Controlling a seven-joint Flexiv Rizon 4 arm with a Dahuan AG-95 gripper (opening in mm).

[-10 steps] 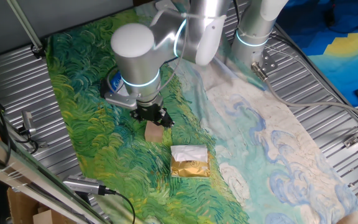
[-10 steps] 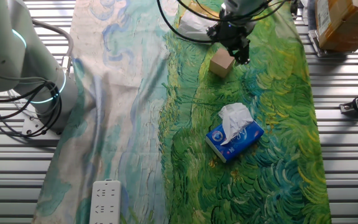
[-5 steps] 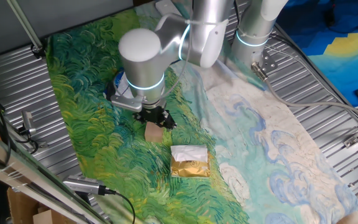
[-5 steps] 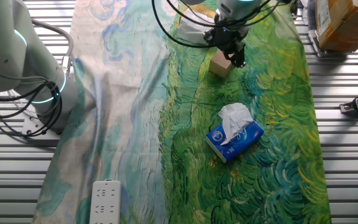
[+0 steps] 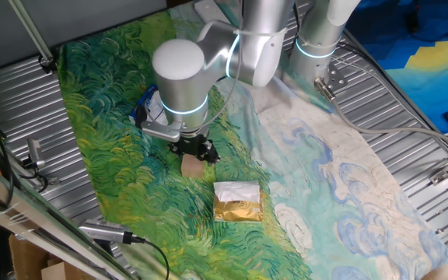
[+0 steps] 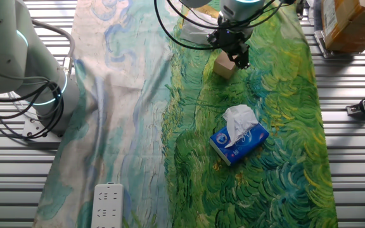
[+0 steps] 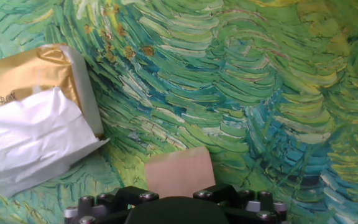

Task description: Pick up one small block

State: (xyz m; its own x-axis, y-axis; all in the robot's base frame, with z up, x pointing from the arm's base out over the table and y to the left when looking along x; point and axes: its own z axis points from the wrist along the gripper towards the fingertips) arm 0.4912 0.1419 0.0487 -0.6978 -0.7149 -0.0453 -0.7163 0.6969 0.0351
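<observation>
The small block (image 5: 193, 166) is a plain tan wooden cube lying on the green painted cloth. It also shows in the other fixed view (image 6: 224, 66) and at the bottom middle of the hand view (image 7: 179, 172). My gripper (image 5: 194, 148) hangs right over the block, its black fingers spread open on either side of the block's top. In the other fixed view the gripper (image 6: 234, 53) sits at the block's upper right. In the hand view only the gripper's black base (image 7: 179, 202) shows. The fingertips are hidden there. The block rests on the cloth.
A gold-and-white packet (image 5: 237, 201) lies just in front of the block and shows at the left of the hand view (image 7: 36, 118). A blue-and-white pouch (image 6: 238, 139) lies on the cloth. A white power strip (image 6: 106, 205) lies at the cloth's edge. A ribbed metal table (image 5: 411, 148) surrounds the cloth.
The arm has shifted a little, and the gripper has settled more squarely over the block. The block and the packets have not moved.
</observation>
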